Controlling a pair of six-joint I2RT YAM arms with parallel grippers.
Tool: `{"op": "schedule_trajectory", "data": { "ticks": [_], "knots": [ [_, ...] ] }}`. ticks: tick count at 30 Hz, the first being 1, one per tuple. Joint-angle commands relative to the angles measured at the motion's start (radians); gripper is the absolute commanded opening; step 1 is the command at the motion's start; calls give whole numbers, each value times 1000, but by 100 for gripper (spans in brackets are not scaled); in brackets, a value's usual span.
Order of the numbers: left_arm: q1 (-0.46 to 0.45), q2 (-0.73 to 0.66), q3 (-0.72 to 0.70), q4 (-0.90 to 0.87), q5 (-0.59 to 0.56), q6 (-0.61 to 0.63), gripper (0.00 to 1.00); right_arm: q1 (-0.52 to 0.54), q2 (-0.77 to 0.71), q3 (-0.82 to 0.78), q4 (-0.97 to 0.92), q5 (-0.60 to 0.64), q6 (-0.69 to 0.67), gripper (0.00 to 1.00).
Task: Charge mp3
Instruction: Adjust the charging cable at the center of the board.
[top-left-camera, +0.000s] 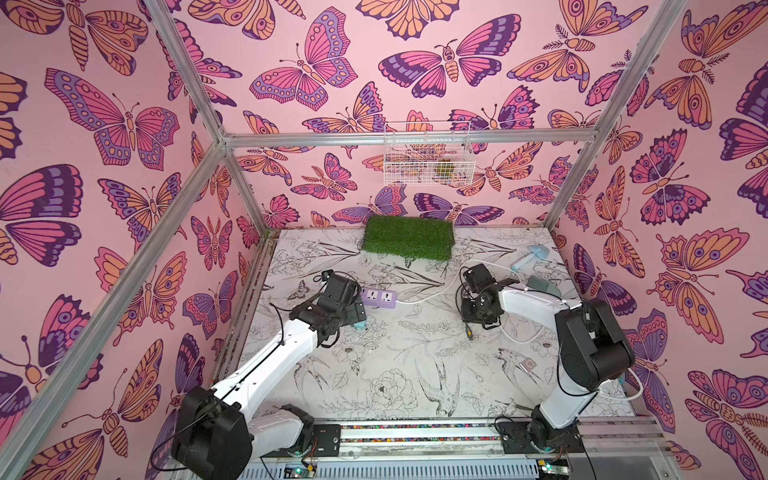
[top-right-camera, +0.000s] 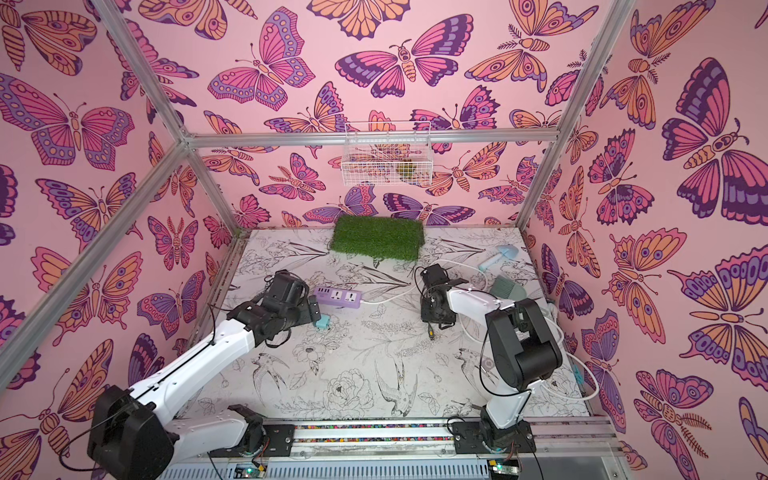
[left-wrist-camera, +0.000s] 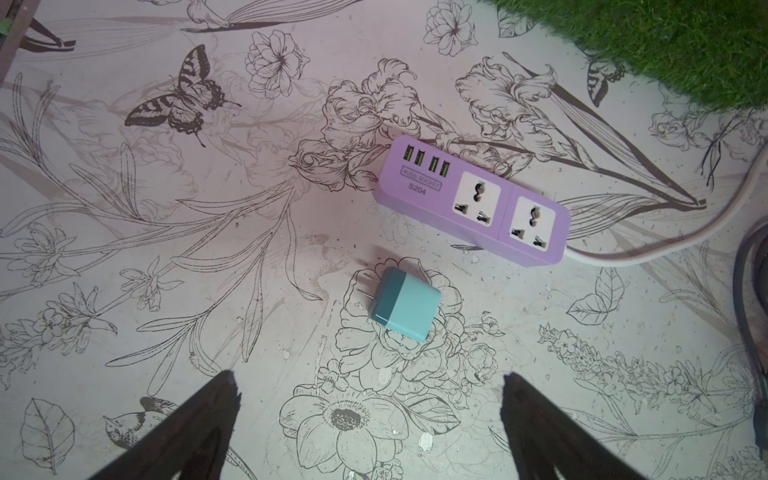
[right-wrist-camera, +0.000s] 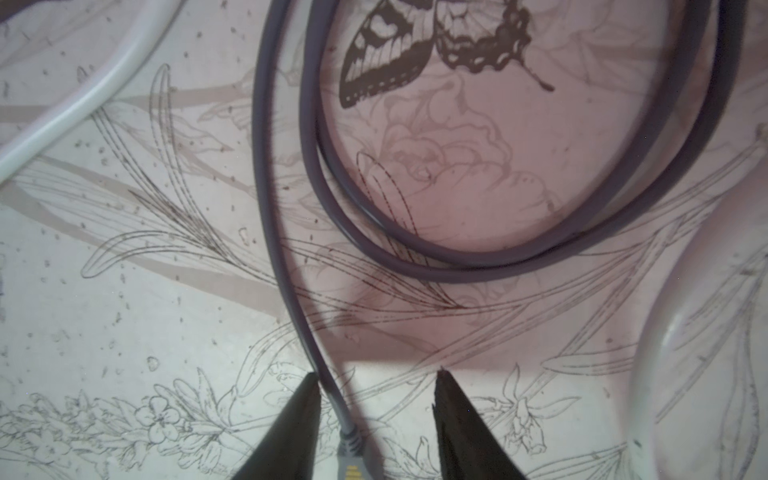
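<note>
In both top views, two arms reach over the desk (top-left-camera: 415, 374). The purple power strip (top-left-camera: 379, 298) lies left of the centre, past the middle. The small blue plug (top-left-camera: 360, 325) lies just beside it, under the left arm. The dark cable's tip (top-left-camera: 470, 333) pokes out below the right arm, near the middle of the desk. A grass mat (top-right-camera: 378, 243) sits at the back edge. I cannot find the mp3 player itself in any view.

In the left wrist view, the left claw (left-wrist-camera: 370, 399) is spread wide and holds nothing. It hangs over the plug (left-wrist-camera: 405, 303). I count one plug, one strip (left-wrist-camera: 473, 199), two big sockets and four small USB holes. The plug looks light, hard and a bit slippery. I think it is best pinched on its two flat sides, away from the metal prongs.

In the right wrist view, the right claw (right-wrist-camera: 376, 382) is partly open, one finger on each side of the cable (right-wrist-camera: 291, 232), close to its end. One finger (right-wrist-camera: 309, 386) seems to touch it; the other does not, so nothing is pinched yet. The cable is soft and bendy and lies in a loop. I count one dark cable and one white cord (right-wrist-camera: 83, 104). I think the stiff end piece is the best place to hold.
</note>
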Motion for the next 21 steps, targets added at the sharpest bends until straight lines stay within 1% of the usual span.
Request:
{"op": "schedule_trajectory", "data": {
  "ticks": [1, 5, 8, 12, 15, 16, 18, 19, 20, 21],
  "knots": [
    [-22, 16, 19, 14, 3, 79, 99, 24, 8, 1, -17, 14, 76, 42],
    [-42, 21, 11, 71, 33, 126, 98, 61, 1, -27, -12, 27, 184, 33],
    [-47, 26, 1, 115, 58, 153, 98, 85, -1, -47, -8, 42, 237, 32],
    [-53, 36, -4, 167, 105, 209, 98, 105, 9, -43, -37, 65, 269, 32],
    [-57, 43, 9, 186, 135, 240, 97, 115, 8, -39, -60, 66, 309, 30],
    [-59, 82, 14, 193, 147, 248, 97, 120, 4, -41, -63, 65, 334, 27],
    [-65, 92, 16, 216, 166, 261, 97, 139, -4, -42, -59, 65, 392, 22],
    [-68, 98, 17, 229, 179, 267, 96, 147, -4, -44, -50, 53, 425, 22],
    [-72, 103, 18, 241, 189, 275, 96, 153, 0, -46, -41, 36, 457, 26],
    [-77, 108, 18, 249, 195, 284, 96, 160, 5, -44, -32, 25, 482, 26]
  ]
}}
